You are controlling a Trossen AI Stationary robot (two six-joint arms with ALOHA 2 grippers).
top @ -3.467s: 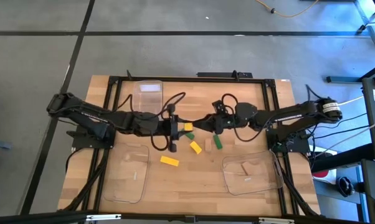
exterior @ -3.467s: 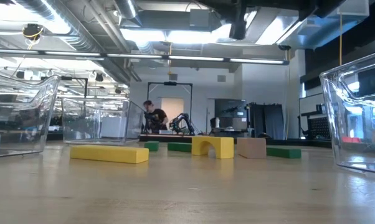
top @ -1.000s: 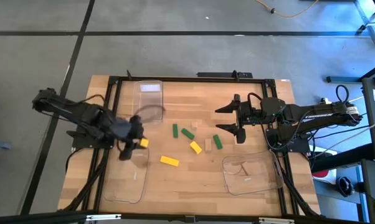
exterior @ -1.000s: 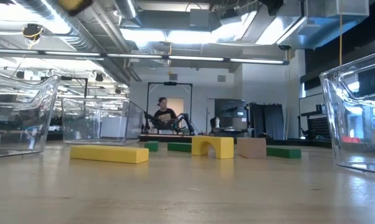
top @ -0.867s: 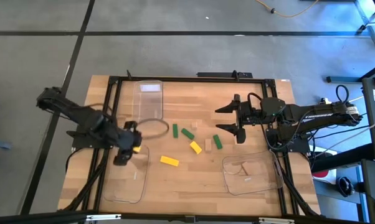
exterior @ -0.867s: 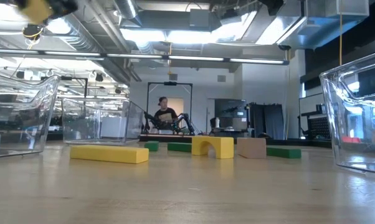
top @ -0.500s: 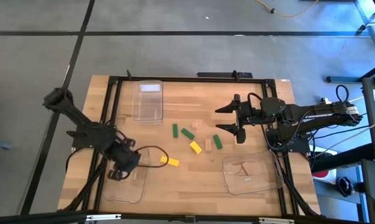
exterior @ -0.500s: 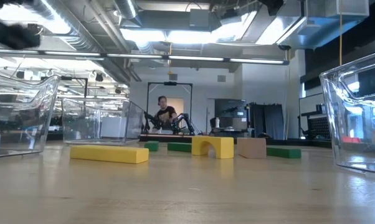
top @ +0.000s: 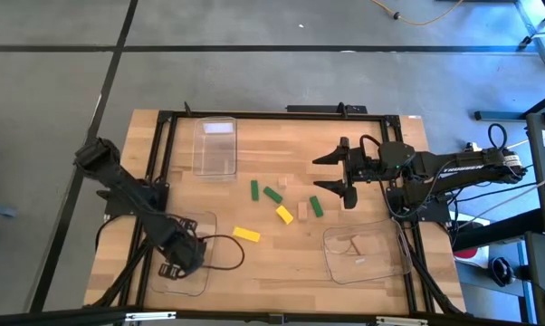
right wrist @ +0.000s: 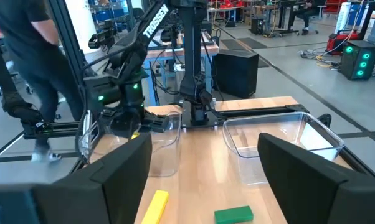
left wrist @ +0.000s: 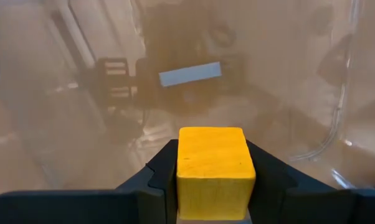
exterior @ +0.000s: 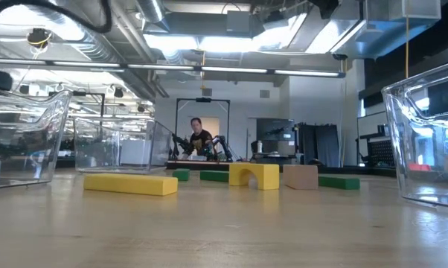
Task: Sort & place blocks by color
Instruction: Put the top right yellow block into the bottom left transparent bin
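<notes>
Since it's stiff, light wood, the left claw (left wrist: 216, 186) pinches the yellow cube (left wrist: 215, 163) by flat sides (right claw (top: 343, 173) gapes).

A yellow wooden cube (left wrist: 211, 167) sits clamped between the left claw's (left wrist: 212, 186) fingers. Away from that claw, toward the table's middle, lie a flat yellow bar (top: 246, 234), a second yellow piece (top: 284, 214), three green bars (top: 272, 194) and two tan blocks (top: 301, 214).

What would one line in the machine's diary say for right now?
left end effector: holding yellow cube over front-left clear tray | right end effector: open, waiting above table | loose blocks: still mid-table
</notes>
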